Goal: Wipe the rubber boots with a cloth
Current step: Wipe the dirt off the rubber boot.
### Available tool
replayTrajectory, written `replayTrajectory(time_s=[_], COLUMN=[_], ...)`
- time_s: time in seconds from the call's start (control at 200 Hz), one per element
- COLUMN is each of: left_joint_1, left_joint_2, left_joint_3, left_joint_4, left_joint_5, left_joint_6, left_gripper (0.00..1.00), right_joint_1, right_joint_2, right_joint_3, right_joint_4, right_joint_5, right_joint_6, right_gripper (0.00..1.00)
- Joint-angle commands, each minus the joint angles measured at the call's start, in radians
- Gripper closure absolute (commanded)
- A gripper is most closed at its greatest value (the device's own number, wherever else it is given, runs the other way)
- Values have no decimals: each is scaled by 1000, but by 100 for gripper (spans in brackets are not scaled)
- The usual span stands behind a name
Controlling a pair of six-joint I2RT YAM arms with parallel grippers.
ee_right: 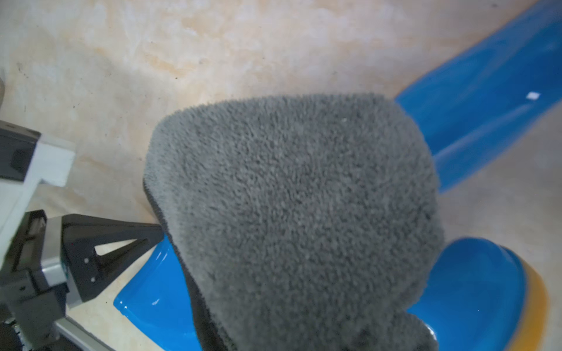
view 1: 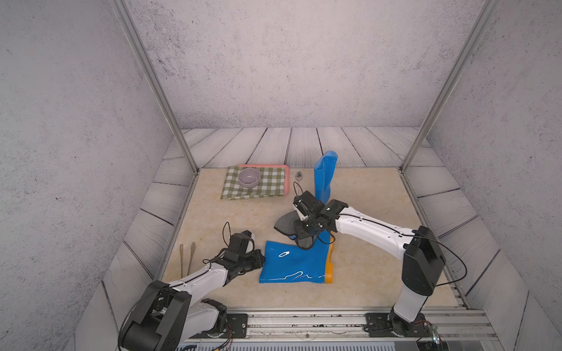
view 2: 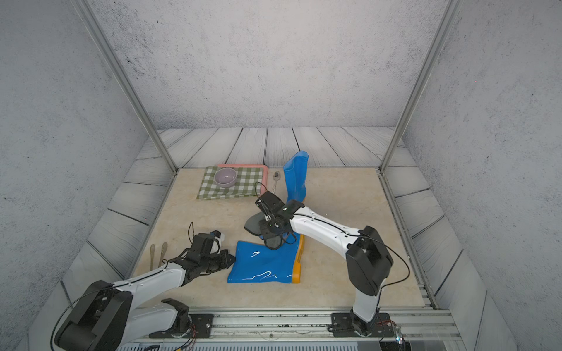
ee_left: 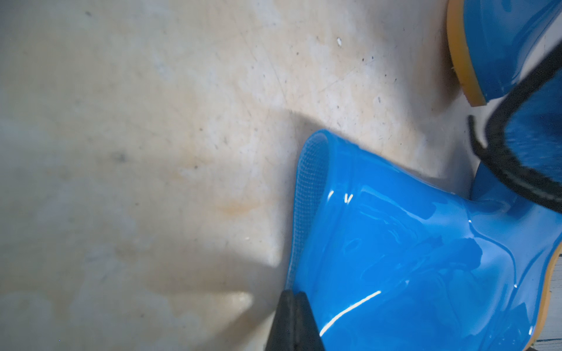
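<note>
One blue rubber boot (view 1: 295, 264) (view 2: 261, 264) lies on its side, orange sole to the right. Its shaft fills much of the left wrist view (ee_left: 410, 258). The other boot (view 1: 324, 176) (view 2: 296, 177) stands upright behind it. My left gripper (view 1: 262, 258) (ee_left: 293, 296) is shut, its tips touching the rim of the lying boot's shaft opening. My right gripper (view 1: 301, 234) hovers over that boot's foot, shut on the dark grey cloth (view 1: 284, 223) (ee_right: 298, 212). The cloth drapes over the jaws and hides them. Its blue reverse with black edging (ee_left: 535, 146) shows in the left wrist view.
At the back left a pink tray (view 1: 286, 170) carries a green-and-white checked cloth (view 1: 270, 185) and a lilac bowl (view 1: 249, 177). A spoon (view 1: 298, 179) lies beside the tray. Two wooden utensils (view 1: 187, 258) lie near the left edge. A metal rail (view 1: 304, 322) runs along the front.
</note>
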Motion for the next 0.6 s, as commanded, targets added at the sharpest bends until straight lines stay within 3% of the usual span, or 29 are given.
replayTrajectory(time_s=[0.0,0.3,0.596], left_joint_1=[-1,-1,-1], left_joint_2=[-16,-1,14], left_joint_3=[-8,-3,1], left_joint_4=[-4,1,-2], left_joint_5=[27,29,18], left_joint_6=[8,11,2], left_gripper=[100,100,100], right_joint_1=[30,99,100], right_joint_2=[83,310,293], right_joint_3=[95,323,270], right_joint_4=[-49,-190,-290], right_joint_5=[-9,-84,-129], right_joint_6=[-46,-125,-152], right_gripper=[100,100,100])
